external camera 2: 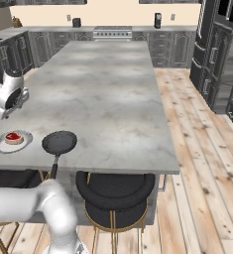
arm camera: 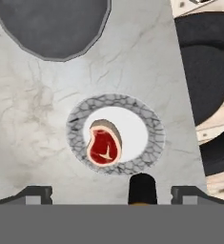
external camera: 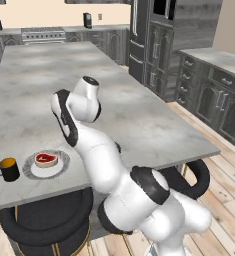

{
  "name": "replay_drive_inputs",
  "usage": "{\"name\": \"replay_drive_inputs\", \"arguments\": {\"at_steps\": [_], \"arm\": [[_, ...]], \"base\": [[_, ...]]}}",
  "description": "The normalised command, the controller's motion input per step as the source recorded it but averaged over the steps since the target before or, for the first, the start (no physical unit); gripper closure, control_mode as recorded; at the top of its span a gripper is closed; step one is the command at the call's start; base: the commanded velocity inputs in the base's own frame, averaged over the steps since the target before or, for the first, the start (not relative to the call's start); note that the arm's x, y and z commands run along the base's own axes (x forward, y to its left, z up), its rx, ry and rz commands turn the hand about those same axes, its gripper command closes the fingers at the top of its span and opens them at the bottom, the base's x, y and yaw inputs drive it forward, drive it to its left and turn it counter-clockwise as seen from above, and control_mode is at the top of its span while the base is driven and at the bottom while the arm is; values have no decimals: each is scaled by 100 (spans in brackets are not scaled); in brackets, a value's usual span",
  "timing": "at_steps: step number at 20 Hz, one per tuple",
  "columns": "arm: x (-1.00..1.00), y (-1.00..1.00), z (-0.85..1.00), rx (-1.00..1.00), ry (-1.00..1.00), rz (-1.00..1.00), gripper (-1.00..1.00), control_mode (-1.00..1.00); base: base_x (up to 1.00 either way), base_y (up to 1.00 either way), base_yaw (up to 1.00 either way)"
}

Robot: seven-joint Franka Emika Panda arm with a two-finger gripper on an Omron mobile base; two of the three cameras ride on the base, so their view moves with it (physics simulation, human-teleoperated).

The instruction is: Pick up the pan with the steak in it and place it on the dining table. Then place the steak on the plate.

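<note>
Steak [arm camera: 105, 147] lies on the plate [arm camera: 151, 143], directly below my hand and apart from both fingertips. It sits on the white centre, off toward one side, with its pale fat edge farthest from the fingers. I see the same thing from the left base camera: steak [external camera: 45, 159] on the plate [external camera: 61, 167], close to the near edge of the table [external camera: 139, 120].

My gripper [arm camera: 110, 193] hangs above the plate with its jaws spread wide and nothing between them. One finger tip [arm camera: 37, 194] shows on one side of the hand view and the other on the opposite side, both clear of the plate rim.

Beyond the plate, farther from the fingers in the hand view, I see the pan [arm camera: 51, 26], empty and well separate from the plate. From the right base camera the pan [external camera 2: 59, 142] rests on the table [external camera 2: 103, 99] just beside the plate [external camera 2: 1, 145], its handle sticking out past the table edge, and the steak [external camera 2: 12, 137] is on the plate there too.

A black mug [external camera: 8, 169] stands just beside the plate on the side away from the pan. In the hand view its dark body [arm camera: 142, 189] rises between my finger tips. A black stool [arm camera: 206, 71] sits past the table edge, to the side of the hand.
</note>
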Motion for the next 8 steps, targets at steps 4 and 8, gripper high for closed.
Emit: {"name": "replay_drive_inputs", "arguments": {"at_steps": [4, 8], "arm": [[-76, -17, -3, 9, -20, -2, -100, -100], [-100, -7, 1, 11, -34, 0, -100, -100]], "base": [[0, 0, 0], [0, 0, 0]]}}
